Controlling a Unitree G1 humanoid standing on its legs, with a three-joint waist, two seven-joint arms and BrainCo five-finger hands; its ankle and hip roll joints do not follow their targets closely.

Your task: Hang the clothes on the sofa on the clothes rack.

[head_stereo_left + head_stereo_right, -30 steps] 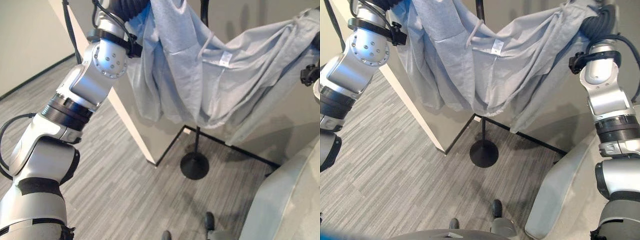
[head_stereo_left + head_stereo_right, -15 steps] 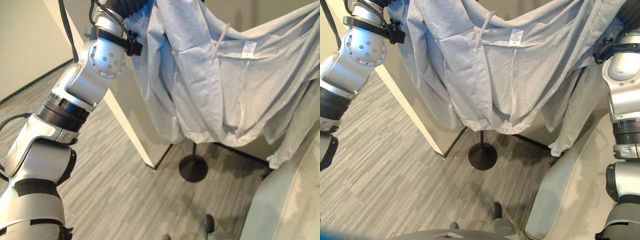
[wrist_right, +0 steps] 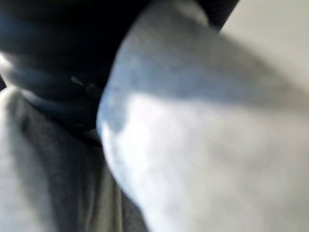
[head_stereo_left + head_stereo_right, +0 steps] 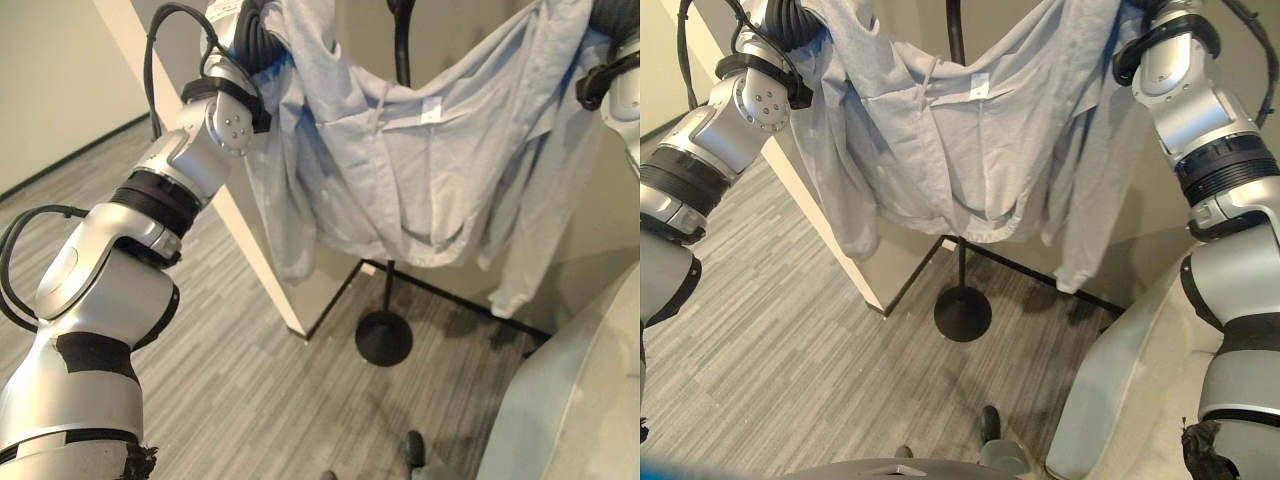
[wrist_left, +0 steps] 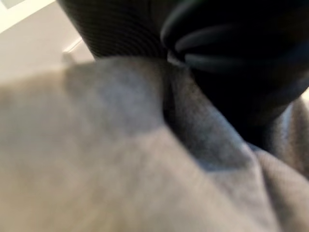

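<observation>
A light grey-blue hooded top (image 4: 420, 170) hangs stretched between my two raised arms, its white neck label facing me and one sleeve (image 4: 515, 280) dangling low on the right. My left hand (image 4: 258, 22) is at the top's left shoulder and my right hand (image 4: 1142, 8) at its right shoulder, both wrapped in cloth. The wrist views show each dark cover, left (image 5: 231, 58) and right (image 3: 53, 43), pressed against grey fabric. The black clothes rack pole (image 4: 402, 40) rises behind the neck dip; its round base (image 4: 384, 337) stands on the floor below the hem.
A grey sofa (image 4: 570, 400) fills the lower right corner. A pale wall corner (image 4: 270, 270) juts out left of the rack, with grey carpet (image 4: 250, 400) in front. A grey wall stands behind the rack.
The right arm has gone up and the left slightly down, and the top hangs narrower. The pole's upper part now shows above the neck dip, and the right sleeve hangs free.
</observation>
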